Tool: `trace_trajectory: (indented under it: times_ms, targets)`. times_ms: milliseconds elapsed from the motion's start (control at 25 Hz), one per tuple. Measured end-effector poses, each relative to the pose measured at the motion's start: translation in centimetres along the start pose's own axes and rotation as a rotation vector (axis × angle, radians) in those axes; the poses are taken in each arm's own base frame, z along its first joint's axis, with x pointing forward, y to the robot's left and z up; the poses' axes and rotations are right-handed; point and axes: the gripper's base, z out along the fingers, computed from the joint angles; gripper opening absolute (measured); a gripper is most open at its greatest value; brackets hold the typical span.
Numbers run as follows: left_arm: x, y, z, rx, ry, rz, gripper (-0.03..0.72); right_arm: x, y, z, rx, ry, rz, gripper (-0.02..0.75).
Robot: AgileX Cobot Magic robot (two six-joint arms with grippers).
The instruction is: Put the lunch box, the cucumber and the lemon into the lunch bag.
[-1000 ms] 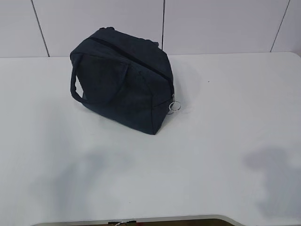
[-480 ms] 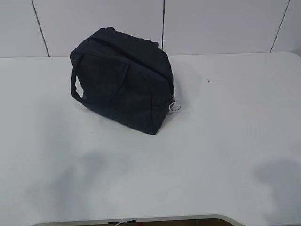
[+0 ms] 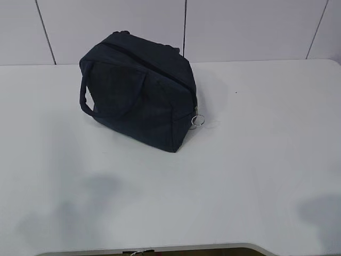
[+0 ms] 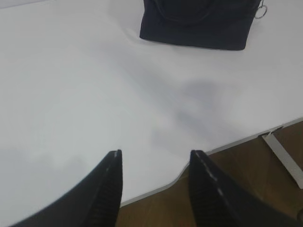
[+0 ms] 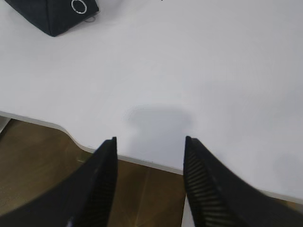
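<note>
The dark navy lunch bag (image 3: 138, 101) stands on the white table (image 3: 256, 160), left of centre and towards the back, with its top zipper drawn shut. Its silver ring pull (image 3: 197, 121) hangs at the right corner. The lunch box, the cucumber and the lemon are out of view. My left gripper (image 4: 156, 153) hovers open and empty over the table's front edge, and the lunch bag (image 4: 194, 23) lies far ahead of it. My right gripper (image 5: 150, 139) is likewise open and empty above the front edge, with the bag's corner (image 5: 52, 14) and ring pull (image 5: 79, 6) at the upper left.
Neither arm shows in the exterior view; only their soft shadows (image 3: 80, 208) fall on the table near the front. A white panelled wall (image 3: 240, 26) rises behind the table. Brown floor (image 5: 156, 194) shows below the front edge.
The arm shadows on the table have slid towards the front edge and corners, the right one nearly leaving the view. The bag has not moved.
</note>
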Motion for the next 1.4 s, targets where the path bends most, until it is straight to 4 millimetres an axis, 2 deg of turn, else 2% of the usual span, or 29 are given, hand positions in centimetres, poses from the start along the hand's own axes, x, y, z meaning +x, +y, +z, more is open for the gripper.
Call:
trace_trajectory:
  times_ms: [1400]
  targets:
    - [0.41,0.02,0.31,0.000,0.030,-0.002,0.309,0.08,-0.03,0.09,0.005,0.004,-0.003,0.374]
